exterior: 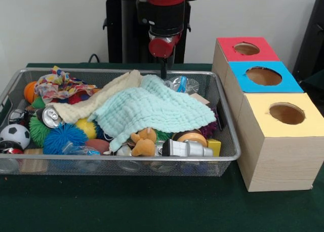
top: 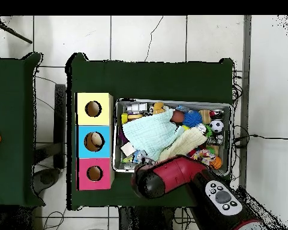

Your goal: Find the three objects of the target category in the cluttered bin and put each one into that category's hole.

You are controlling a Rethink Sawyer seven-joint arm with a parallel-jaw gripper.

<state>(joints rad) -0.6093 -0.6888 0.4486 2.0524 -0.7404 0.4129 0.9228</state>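
Bin [exterior: 229, 156] first: a wire mesh tray on the green desk [exterior: 152, 206], heaped with toys and half smothered by a mint cloth [exterior: 152, 108] lying over a cream cloth [exterior: 96, 103]. Poking out round the edges are a drink can [exterior: 50, 116], a blue spiky ball [exterior: 63, 137], a small football [exterior: 14, 134], a tan plush animal [exterior: 143, 142] and a silver bottle [exterior: 187, 149]. Which category is wanted I can't say from here.

The arm's gripper [exterior: 163, 70] hangs at the bin's far rim, a thin dark tip just above the mint cloth; whether the jaws are open or closed I cannot tell.

To search well, I'd judge the cloths should be lifted or dragged aside first, gripped at a loose corner so nothing spills over the low rim.

Just beside the bin stand three wooden boxes, each with a round hole: the yellow box [exterior: 298, 128], blue box [exterior: 286, 82] and red box [exterior: 228, 49]. From overhead, something pale seems to sit in the blue one. The floor [top: 146, 39] is pale tile, with cables trailing.
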